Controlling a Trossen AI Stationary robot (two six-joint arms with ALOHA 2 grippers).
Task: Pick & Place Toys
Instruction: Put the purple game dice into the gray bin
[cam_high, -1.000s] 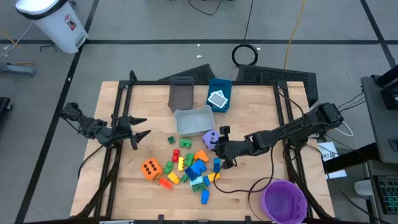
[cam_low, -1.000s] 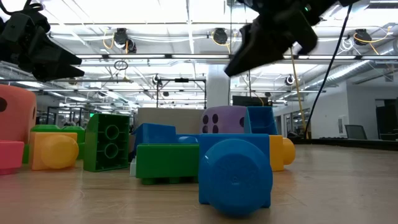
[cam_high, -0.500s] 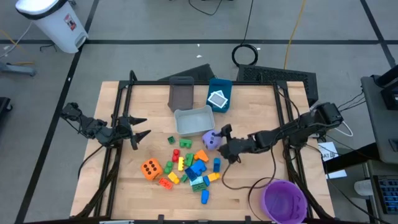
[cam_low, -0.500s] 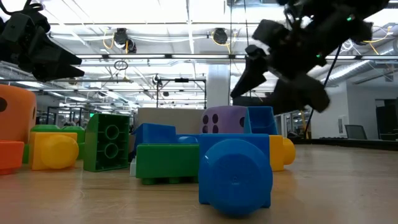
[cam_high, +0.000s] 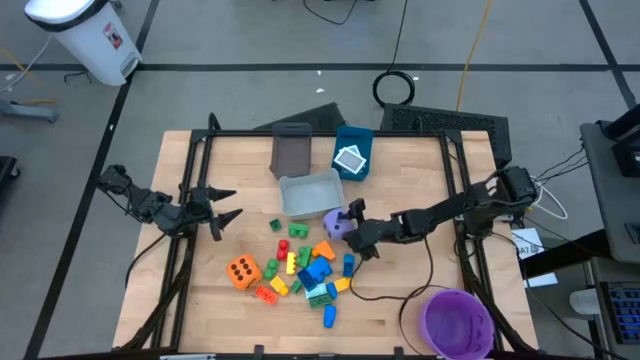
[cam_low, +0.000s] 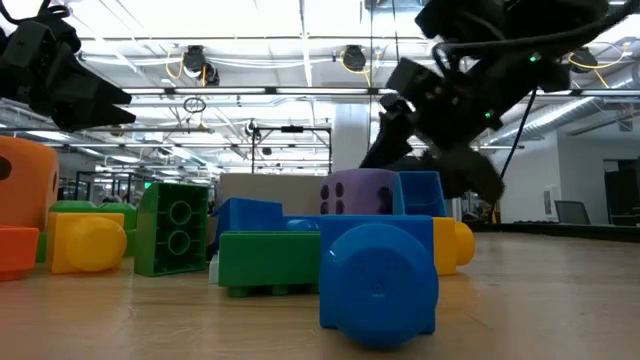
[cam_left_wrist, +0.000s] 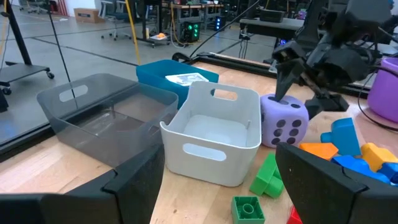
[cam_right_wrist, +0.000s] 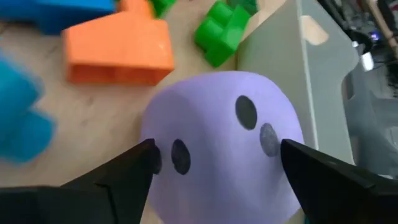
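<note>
High view: the right gripper (cam_high: 351, 226) reaches from the worktop's right edge to the purple die (cam_high: 337, 224), which sits mid-worktop just beside the light grey bin (cam_high: 310, 193); its jaws spread around the die. The left gripper (cam_high: 222, 205) waits near the left edge, jaws apart, holding nothing. Bricks (cam_high: 306, 265) and the orange die (cam_high: 241, 271) lie toward the front edge.

Low view: the die (cam_low: 357, 192) rests behind the bricks.

Right wrist view: both fingers (cam_right_wrist: 121, 180) flank the die (cam_right_wrist: 224, 140), with no gaps visible.
</note>
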